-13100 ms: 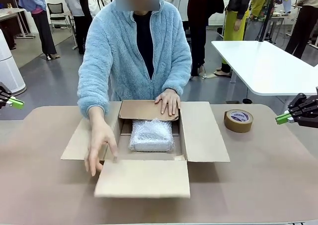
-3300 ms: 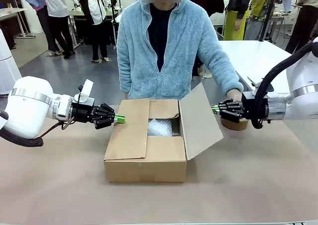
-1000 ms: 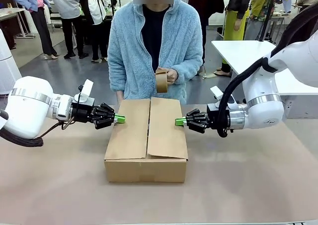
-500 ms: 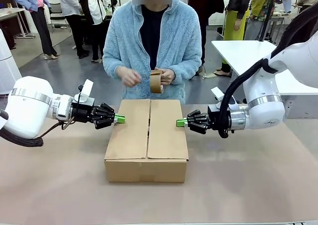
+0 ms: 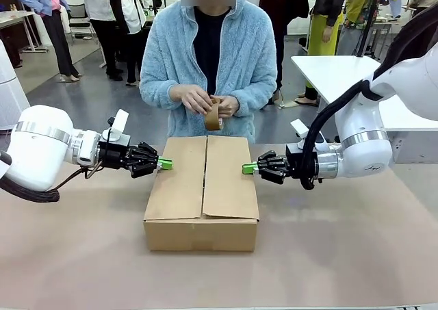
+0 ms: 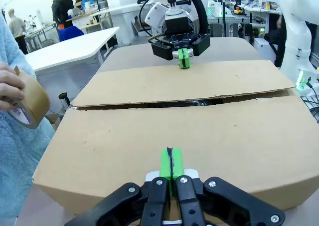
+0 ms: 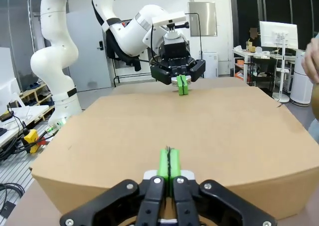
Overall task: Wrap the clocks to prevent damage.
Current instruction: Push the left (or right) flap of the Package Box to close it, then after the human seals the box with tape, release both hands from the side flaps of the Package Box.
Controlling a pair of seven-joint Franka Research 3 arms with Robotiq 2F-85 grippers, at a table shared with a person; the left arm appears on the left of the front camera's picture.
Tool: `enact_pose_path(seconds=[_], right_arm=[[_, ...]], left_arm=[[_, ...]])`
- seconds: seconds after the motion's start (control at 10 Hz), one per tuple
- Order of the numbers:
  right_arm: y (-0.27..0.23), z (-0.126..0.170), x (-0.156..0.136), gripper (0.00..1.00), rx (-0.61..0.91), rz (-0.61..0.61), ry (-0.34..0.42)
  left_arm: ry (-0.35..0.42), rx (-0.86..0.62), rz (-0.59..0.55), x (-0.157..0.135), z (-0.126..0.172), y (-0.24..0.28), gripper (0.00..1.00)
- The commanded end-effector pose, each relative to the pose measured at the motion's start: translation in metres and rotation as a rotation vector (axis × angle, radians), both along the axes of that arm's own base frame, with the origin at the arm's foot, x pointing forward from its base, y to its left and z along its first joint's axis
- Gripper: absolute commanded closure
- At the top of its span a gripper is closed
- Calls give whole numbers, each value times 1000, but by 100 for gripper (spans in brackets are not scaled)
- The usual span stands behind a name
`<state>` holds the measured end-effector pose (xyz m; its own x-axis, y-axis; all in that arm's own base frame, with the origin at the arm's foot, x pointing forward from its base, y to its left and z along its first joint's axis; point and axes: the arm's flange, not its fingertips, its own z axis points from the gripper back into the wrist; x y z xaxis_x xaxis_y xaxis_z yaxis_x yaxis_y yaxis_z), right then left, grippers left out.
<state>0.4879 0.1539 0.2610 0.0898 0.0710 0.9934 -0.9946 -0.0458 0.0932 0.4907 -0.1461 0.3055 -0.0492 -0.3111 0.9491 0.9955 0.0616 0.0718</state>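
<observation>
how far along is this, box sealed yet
Done: the box flaps are folded shut, with the shut left gripper and right gripper at their outer edges. In hand: the person is working at the tape roll with both hands. Left: the seam carries no tape yet.

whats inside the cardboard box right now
The cardboard box has both top flaps folded shut. The seam between them shows only a dark gap; whatever is inside is covered.

Clocks: were hidden from me inside the cardboard box, which stood closed on the table.
Seam: a dark slit; I could not make them out.
</observation>
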Motion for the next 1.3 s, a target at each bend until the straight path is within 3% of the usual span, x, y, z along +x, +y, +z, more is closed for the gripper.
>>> enact_pose_path(seconds=[0.0, 1.2], right_arm=[[-1, -2, 0, 99, -4, -2, 2], [-1, -2, 0, 99, -4, -2, 2]], left_arm=[[-21, 12, 7, -1, -4, -1, 99], [-21, 12, 7, -1, -4, -1, 99]])
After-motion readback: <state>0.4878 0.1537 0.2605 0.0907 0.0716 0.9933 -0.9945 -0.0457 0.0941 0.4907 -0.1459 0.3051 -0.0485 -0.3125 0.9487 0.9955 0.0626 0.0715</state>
